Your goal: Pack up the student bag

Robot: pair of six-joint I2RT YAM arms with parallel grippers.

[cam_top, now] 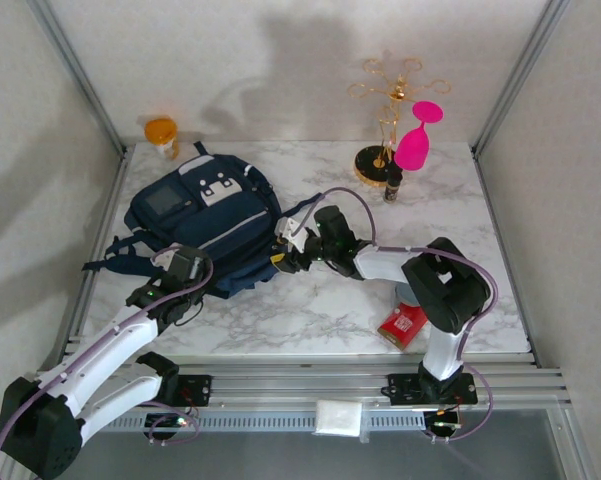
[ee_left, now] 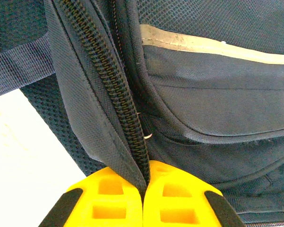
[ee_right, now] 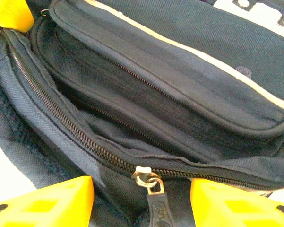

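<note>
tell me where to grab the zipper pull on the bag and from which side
Grip the dark tab of the zipper pull, just below its silver slider. It hangs off the student bag's near edge, between the open right gripper's fingers, so come straight in from that edge and close on the tab. The left gripper, shut on the zipper band, likely steadies the fabric.

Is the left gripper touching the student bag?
Touching. The left wrist view shows the left gripper pinched shut on the zipper edge of the student bag.
</note>
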